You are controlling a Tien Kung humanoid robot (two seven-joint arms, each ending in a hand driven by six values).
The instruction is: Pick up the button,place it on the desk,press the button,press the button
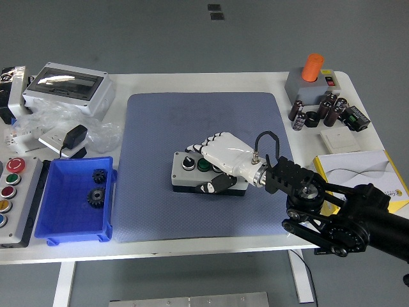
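A grey button box (192,174) with a black knob and a green button on top lies on the blue mat (160,128), near its middle. My right hand (214,165), white with black joints, is wrapped over the box's right part: fingers curl across the top and the thumb presses against the front side. The black right arm (332,214) enters from the lower right. The box's right end is hidden under the hand.
A blue bin (64,214) with two black gears stands left of the mat. A panel of coloured buttons (11,192) lies at the far left, a grey enclosure (67,86) behind. At the right are capacitors (323,110), an orange-topped block (310,80) and a white-yellow box (358,173).
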